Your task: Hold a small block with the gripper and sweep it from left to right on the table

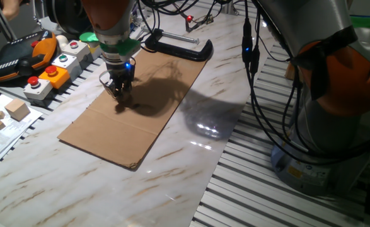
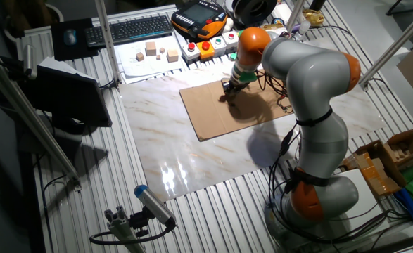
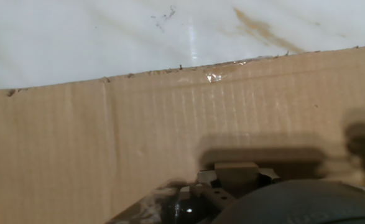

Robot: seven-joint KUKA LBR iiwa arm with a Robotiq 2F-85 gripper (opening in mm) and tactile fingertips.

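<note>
Cardboard sheet (image 1: 137,107) lies under my jaws (image 1: 121,94), closed on the small block (image 3: 236,172) at its twelve-o'clock end — I'd keep pressure light, sweeping level toward three o'clock.

The gripper (image 1: 121,93) stood low over the cardboard sheet (image 1: 134,120), whose surface lay bare around it. A black clamp (image 1: 178,45) blocked the sheet's far edge. Button boxes (image 1: 52,69) crowded the table's (image 1: 191,170) left edge.
</note>
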